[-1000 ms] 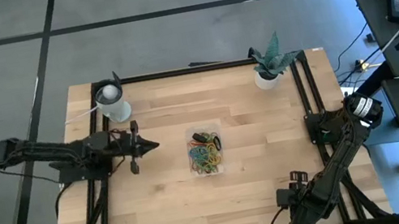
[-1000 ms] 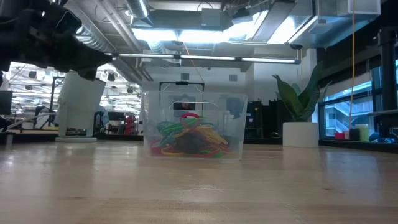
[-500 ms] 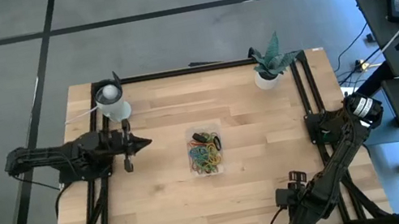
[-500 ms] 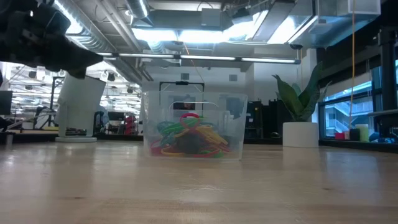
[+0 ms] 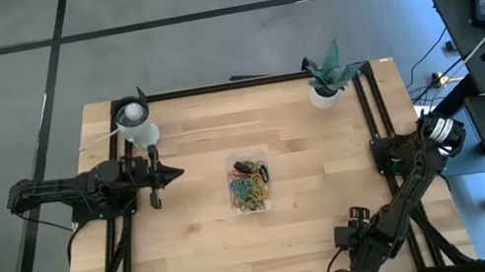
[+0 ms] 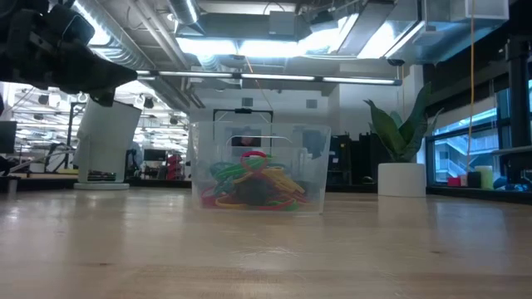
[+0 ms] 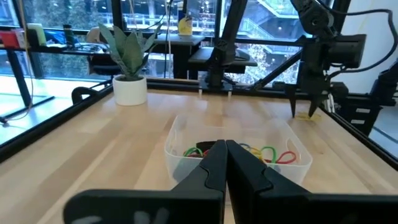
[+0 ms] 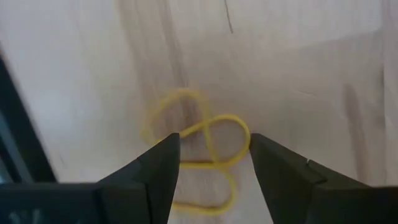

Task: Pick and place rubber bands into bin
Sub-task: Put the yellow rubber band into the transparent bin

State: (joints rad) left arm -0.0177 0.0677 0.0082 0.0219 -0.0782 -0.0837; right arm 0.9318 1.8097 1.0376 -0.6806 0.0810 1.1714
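Mostly done: the bin mid-worktop holds most rubber bands. One yellow band left on the worktop, between the right hand's spread fingers. Left hand closed, empty.

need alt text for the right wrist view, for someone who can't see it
Close-up, looking down past the right gripper, whose two dark fingers stand open over a yellow rubber band lying looped and overlapping itself on the pale wooden table. The band sits between the fingertips, not yet gripped. A dark strip runs along one edge of the picture.
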